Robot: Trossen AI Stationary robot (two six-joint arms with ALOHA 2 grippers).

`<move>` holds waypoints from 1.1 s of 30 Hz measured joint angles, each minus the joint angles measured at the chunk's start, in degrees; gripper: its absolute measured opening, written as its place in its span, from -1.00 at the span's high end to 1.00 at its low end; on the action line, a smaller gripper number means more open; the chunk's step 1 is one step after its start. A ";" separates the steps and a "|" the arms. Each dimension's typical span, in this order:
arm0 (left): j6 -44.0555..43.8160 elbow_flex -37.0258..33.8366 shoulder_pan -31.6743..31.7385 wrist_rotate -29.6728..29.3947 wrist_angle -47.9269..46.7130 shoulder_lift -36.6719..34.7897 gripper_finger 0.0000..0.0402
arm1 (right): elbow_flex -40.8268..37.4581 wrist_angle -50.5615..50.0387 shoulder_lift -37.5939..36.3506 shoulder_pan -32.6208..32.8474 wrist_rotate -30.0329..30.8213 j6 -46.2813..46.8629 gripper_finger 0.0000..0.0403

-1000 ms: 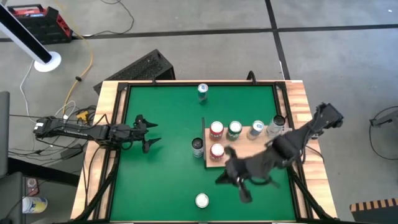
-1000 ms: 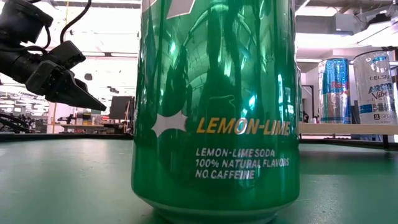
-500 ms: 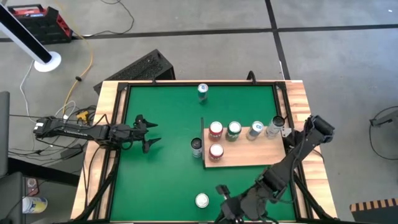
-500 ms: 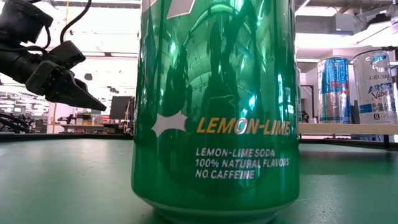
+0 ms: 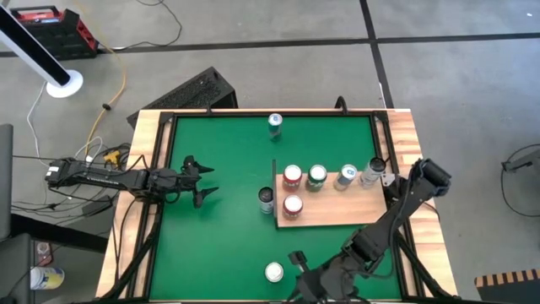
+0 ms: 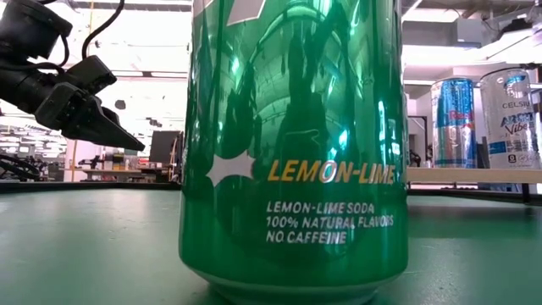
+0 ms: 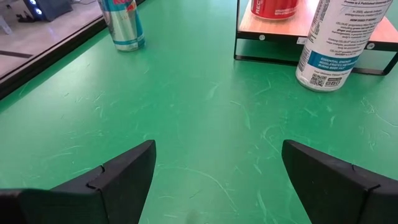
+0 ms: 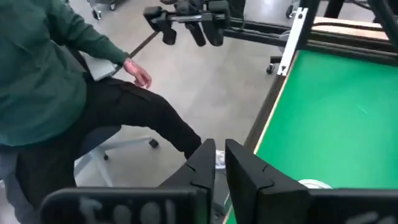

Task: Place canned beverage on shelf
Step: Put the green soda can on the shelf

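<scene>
"LEMON-LIME SODA, 100% NATURAL FLAVORS, NO CAFFEINE" is read on the green can (image 6: pixel 292 144) at the table's near edge. Five cans are counted on the shelf (image 5: pixel 337 211), one beside it, one at the far edge. Left gripper (image 5: pixel 205 182) is held wide open, empty; right gripper (image 8: pixel 219 163) is nearly closed on nothing, beside the green can.

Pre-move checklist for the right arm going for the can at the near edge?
1. Right gripper empty: ok, fingers nearly shut on nothing.
2. Fingers open enough to take the can: not ok, they need opening first.
3. Target can upright on the green table: ok, standing just beside the gripper.
4. Free room on the shelf: ok, the near right part of the board is bare; five cans stand on the rest of it.
5. Left gripper out of the way: ok, open and waiting over the table's left side.
6. Person near the table's edge: cannot tell how close.
</scene>
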 joint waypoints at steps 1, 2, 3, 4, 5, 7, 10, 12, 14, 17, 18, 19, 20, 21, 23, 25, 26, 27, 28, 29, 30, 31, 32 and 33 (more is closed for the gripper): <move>0.00 0.00 0.00 0.00 0.02 0.02 -0.66 | 0.04 -0.44 -0.09 -0.43 -0.04 0.02 0.67; 0.01 0.00 0.01 -0.02 0.00 0.00 -0.66 | 0.07 -1.18 -0.17 -0.86 -0.04 -0.01 0.61; 0.02 0.00 0.01 -0.02 0.02 0.00 -0.66 | 0.08 -2.00 -0.17 -1.20 0.01 -0.10 0.55; 0.01 0.00 0.02 -0.02 0.02 0.00 -0.66 | 0.07 -2.66 -0.14 -1.57 0.12 -0.38 0.48; 0.00 0.00 0.02 -0.01 0.02 0.00 -0.66 | 0.07 -2.98 -0.09 -1.92 0.12 -1.05 0.40; 0.02 0.00 0.00 -0.02 0.02 0.00 -0.66 | 0.07 -2.76 -0.09 -2.51 0.20 -3.19 0.22; 0.00 0.00 0.02 -0.02 0.02 0.00 -0.66 | 0.07 -2.64 -0.11 -3.18 1.35 -5.53 -0.07; 0.02 0.00 0.02 -0.02 0.01 0.00 -0.66 | 0.07 -2.95 -0.11 -3.25 2.81 -6.78 -0.24; 0.02 0.00 0.00 -0.04 0.02 0.00 -0.66 | 0.07 -2.95 -0.11 -3.23 3.53 -8.25 -0.39; 0.02 0.00 0.00 -0.04 0.00 0.00 -0.66 | 0.07 -3.05 -0.11 -3.21 4.09 -10.39 -0.57; 0.02 0.00 0.01 -0.04 0.01 0.00 -0.66 | 0.07 -3.10 -0.11 -3.18 4.32 -10.90 -0.61; 0.01 0.00 0.01 -0.04 0.01 0.00 -0.66 | 0.07 -3.05 -0.11 -3.18 4.51 -11.10 -0.66; 0.00 0.00 0.01 -0.04 0.02 0.01 -0.66 | 0.07 -3.03 -0.11 -3.32 4.68 -11.09 -0.70; 0.00 0.00 0.02 -0.04 0.00 0.00 -0.66 | 0.07 -3.03 -0.04 -3.56 4.68 -10.90 -0.73; 0.00 0.00 0.02 -0.07 0.02 0.00 -0.66 | 0.12 -2.30 1.20 -4.43 4.68 -10.72 -0.79; 0.00 0.00 0.01 -0.09 0.02 0.00 -0.66 | -0.02 -3.07 1.99 -4.70 4.72 -11.01 -0.82; 0.00 0.00 0.00 -0.07 0.02 0.02 -0.66 | -0.11 -3.31 2.45 -4.78 4.70 -11.10 -0.83; 0.00 0.00 0.00 -0.08 0.02 0.00 -0.66 | 0.00 -2.12 3.37 -5.18 4.72 -10.93 -0.83; 0.01 0.00 0.01 -0.10 0.02 0.00 -0.66 | 0.25 -1.48 4.06 -5.69 4.62 -10.74 -0.83; 0.02 0.00 0.01 -0.06 0.03 0.00 -0.66 | 0.23 -2.26 4.43 -5.54 4.61 -10.78 -0.83; 0.00 0.00 0.00 -0.07 0.03 0.00 -0.66 | -0.04 -3.91 4.64 -5.45 4.58 -10.79 -0.83; 0.00 0.00 0.02 -0.04 0.00 0.00 -0.66 | -0.11 -4.12 5.38 -5.37 4.50 -10.71 -0.83; 0.00 0.00 0.01 -0.02 0.02 0.00 -0.66 | 0.06 -2.91 6.40 -5.66 4.51 -10.70 -0.83; 0.00 0.00 0.00 0.00 0.02 0.00 -0.66 | 0.20 -2.73 7.09 -5.85 4.57 -10.82 -0.83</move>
